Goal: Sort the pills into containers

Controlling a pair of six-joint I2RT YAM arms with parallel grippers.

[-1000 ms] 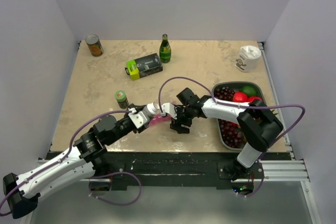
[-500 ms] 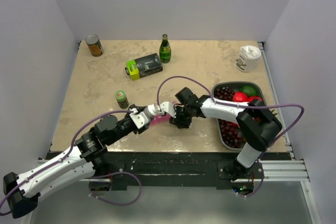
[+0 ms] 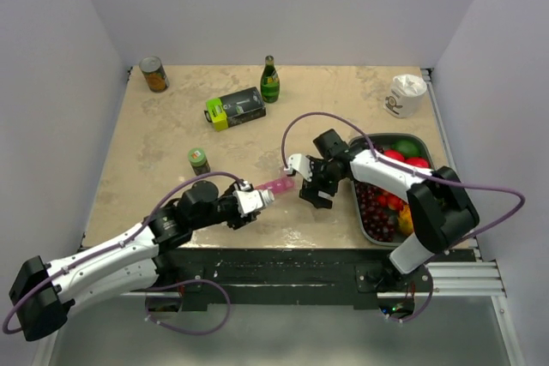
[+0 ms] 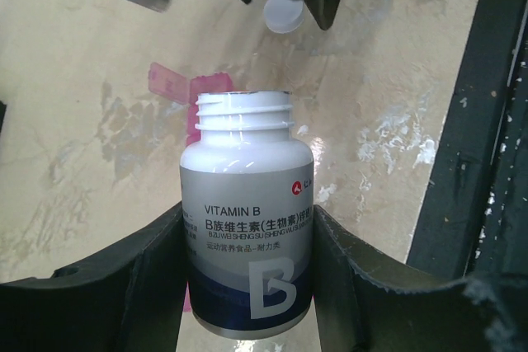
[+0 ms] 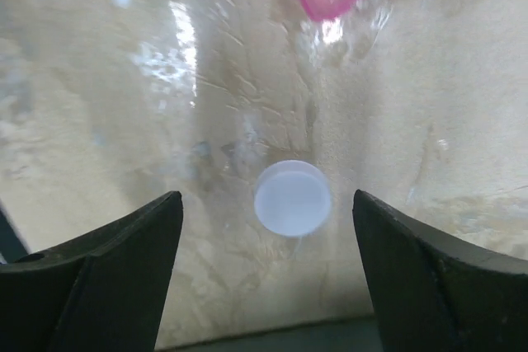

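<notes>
Grips a white vitamin bottle point(image 4: 246, 237) in the left gripper point(image 4: 247, 220), jaws closed firmly on both sides of the label. Holds it uncapped, threaded mouth aimed toward 12 o'clock in the left wrist view. Extends from 7 o'clock on the table point(image 3: 137, 152) to a spot just short of centre.

Spreads the right gripper point(image 5: 266, 198) wide and holds nothing. Straddles a round white cap point(image 5: 292, 198) lying flat on the tabletop, with a clear gap to each of the fingers point(image 5: 99, 278). Extends from 5 o'clock to a spot slightly toward 3 o'clock of centre.

Shows the pink pill organiser point(image 3: 280, 186) flat on the table near centre, slightly toward 6 o'clock, between the two grippers. Puts the bottle mouth at its 8 o'clock end and the right gripper at its 3 o'clock end; cannot tell whether either touches it. Catches one pink end at 12 o'clock of the cap in the right wrist view, apart from it. Cannot tell which lids stand open.

Shows elsewhere a dark fruit tray point(image 3: 358, 214) at 4 o'clock with red, green and dark fruit, a white cup point(image 3: 405, 94) at 1 o'clock, a green glass bottle point(image 3: 270, 80) at 12, a tin can point(image 3: 153, 74) at 11, a black-and-green box point(image 3: 234, 108) just toward 11 of centre, and a small green-lidded jar point(image 3: 199, 160) toward 9.
</notes>
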